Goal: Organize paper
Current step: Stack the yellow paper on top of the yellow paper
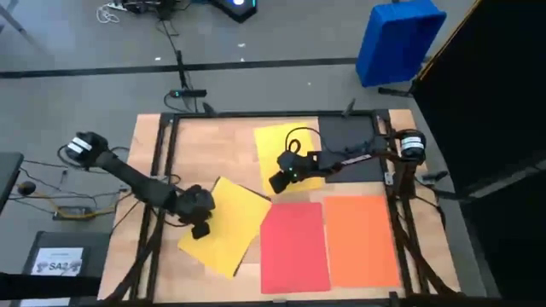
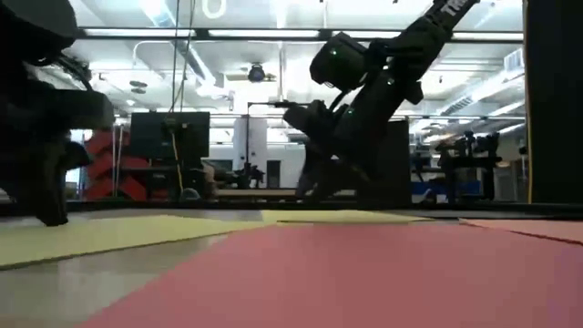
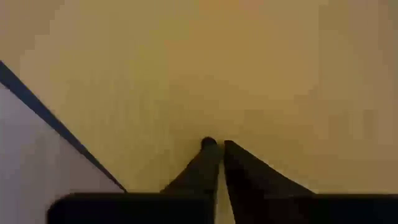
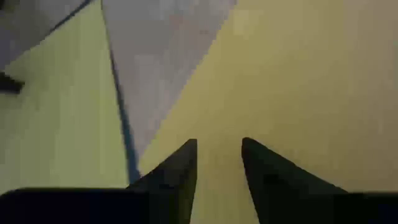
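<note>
Only one piece of text is showing in the high view: a white label (image 1: 58, 261) is lying on top of a dark box (image 1: 68, 271) at the near left corner, beside the table, and it is carrying the letters "SA" followed by a sign that looks like a "2" but is too small to be sure. Nothing else is giving readable words, numbers or brands, apart from white letters starting with "TR" on the robot arm at the top right of the low view, and there are none in the two wrist views.
</note>
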